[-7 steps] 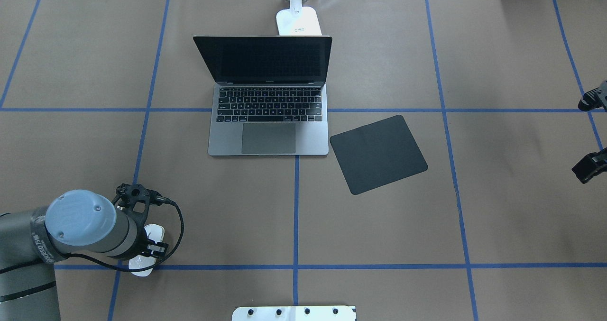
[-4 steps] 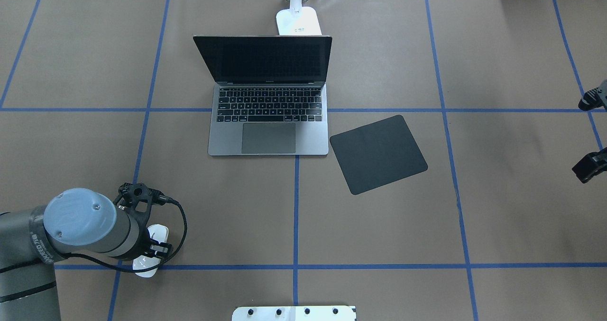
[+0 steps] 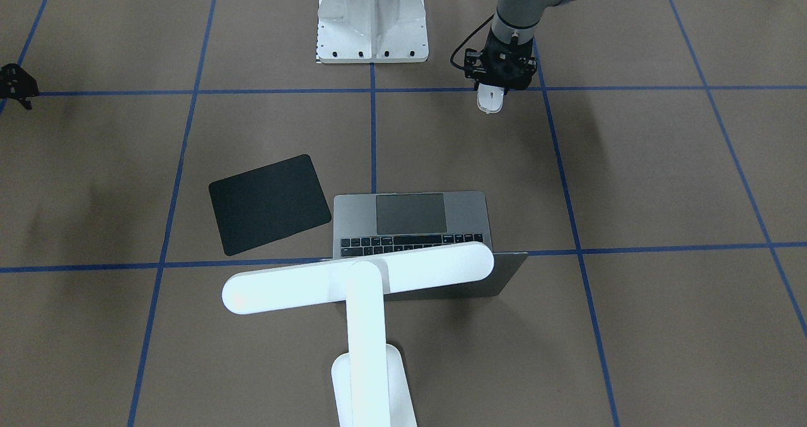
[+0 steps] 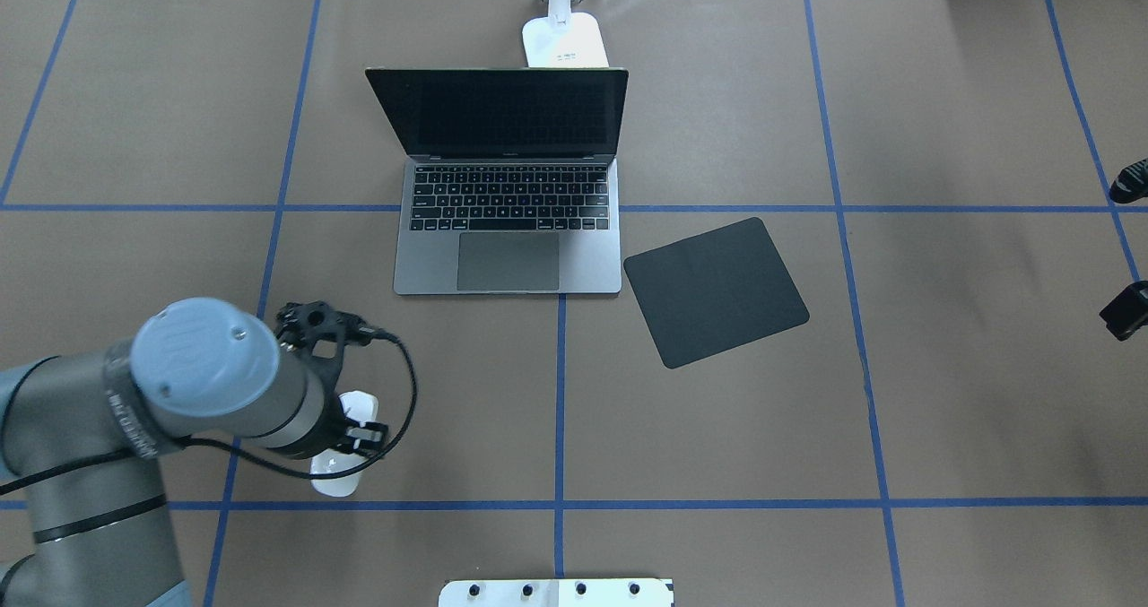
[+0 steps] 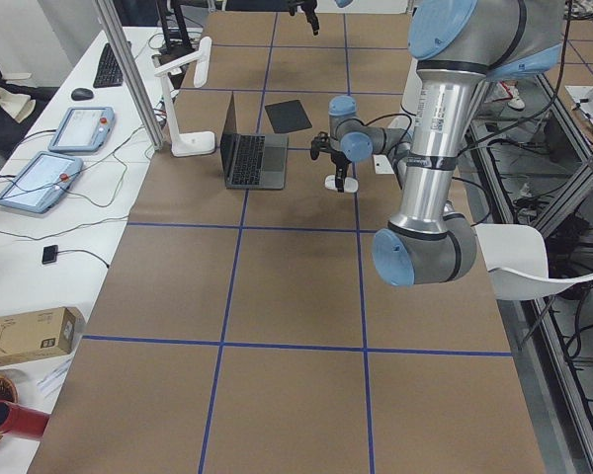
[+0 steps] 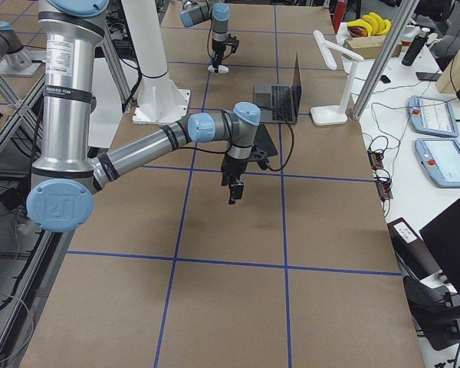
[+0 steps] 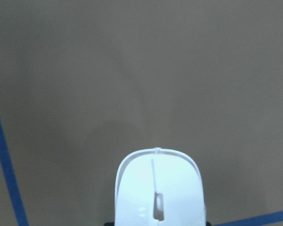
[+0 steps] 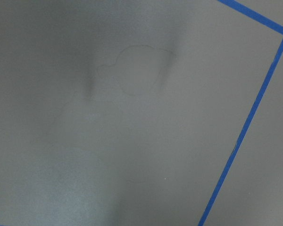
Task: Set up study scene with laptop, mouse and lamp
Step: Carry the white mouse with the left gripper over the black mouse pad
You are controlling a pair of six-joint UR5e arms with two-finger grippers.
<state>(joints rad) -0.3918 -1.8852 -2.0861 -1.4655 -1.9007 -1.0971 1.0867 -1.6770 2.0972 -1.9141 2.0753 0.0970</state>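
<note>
Front-facing view: my left gripper (image 3: 498, 77) points straight down, closed on the mouse (image 3: 490, 101) across its sides, nose poking out toward the laptop (image 3: 410, 216). The side pinch leaves the flat top free, which should suit setting it down level. The lamp (image 3: 359, 275) stands behind the laptop's lid, bar head reaching over it. The mouse pad (image 3: 268, 203) lies just beside the laptop's trackpad corner, skewed. The white pedestal (image 3: 372, 17) is well apart, on the laptop's trackpad side.

Overhead: the mouse is on the trackpad side of the laptop, off to my left and well apart. The mouse pad is on the opposite flank, so I judge a carry across the laptop's front is needed. My right gripper (image 4: 1128, 247) is spread wide, holding nothing, far beyond the pad.

Side views: too small to add much.

Left wrist: mouse centred, its line running straight ahead. A soft shadow falls on the table (image 7: 132, 70) ahead of it, so it is probably lifted, though I cannot be sure.

Right wrist: only bare table and blue tape (image 8: 245, 127).
</note>
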